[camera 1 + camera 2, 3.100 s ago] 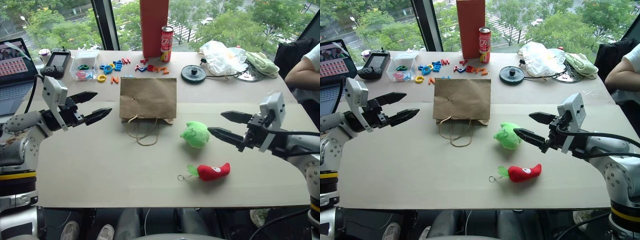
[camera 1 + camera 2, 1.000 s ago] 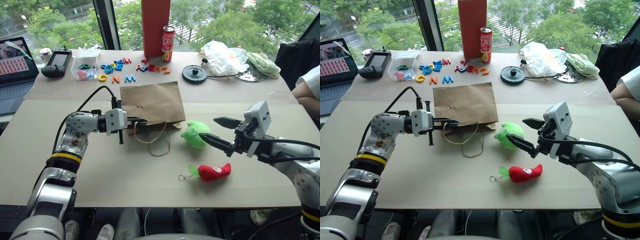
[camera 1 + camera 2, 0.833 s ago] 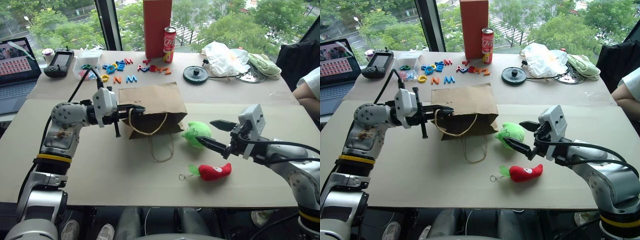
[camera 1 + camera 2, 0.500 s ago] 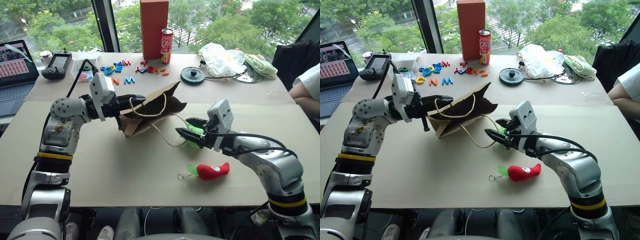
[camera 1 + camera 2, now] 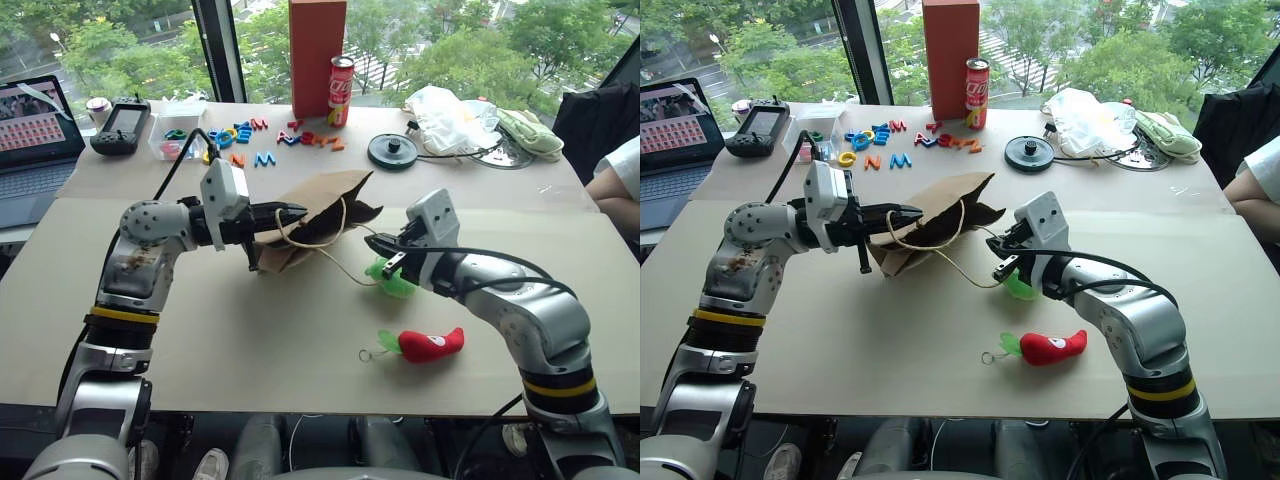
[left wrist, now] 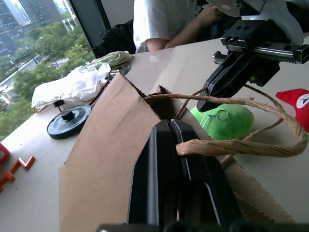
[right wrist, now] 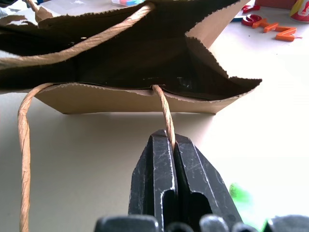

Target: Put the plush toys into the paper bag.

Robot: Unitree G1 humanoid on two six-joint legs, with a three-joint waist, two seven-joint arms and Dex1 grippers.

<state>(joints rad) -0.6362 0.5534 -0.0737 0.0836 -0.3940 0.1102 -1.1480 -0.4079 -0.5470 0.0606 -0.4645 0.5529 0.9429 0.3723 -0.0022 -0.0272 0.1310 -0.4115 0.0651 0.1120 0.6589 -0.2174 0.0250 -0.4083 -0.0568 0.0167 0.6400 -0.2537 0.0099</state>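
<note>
Left wrist view puts us right at the mouth of the paper bag (image 6: 101, 159): the left gripper (image 6: 170, 126) is clamped tight on the upper twine handle (image 6: 231, 145), lifting that side of the bag off the table (image 5: 250, 360). And over on the other side, the right gripper (image 7: 168, 140) is pinched shut on the lower twine handle (image 7: 163, 108), a little way out from the bag's bottom lip. So the two arms have the bag mouth pulled apart between them, dark opening facing the right arm.

Nothing's in the bag yet, as far as I can see. The light green plush toy (image 5: 392, 280) lies on the table just under the right gripper, near the bag's mouth. The red chili plush toy (image 5: 430, 344) lies closer to the robot, well clear of the bag. Both still to go, so I'd call this the opening step only.

The snag: both grippers are busy with handles, so one must let go before a toy gets picked up, and the bag could sag shut.

Behind the bag sit the coloured letters (image 5: 250, 135), a red can (image 5: 341, 77), the tall red box (image 5: 317, 55) and a white plastic bag (image 5: 450, 105). A person's arm (image 5: 612, 180) rests at the far right edge.
</note>
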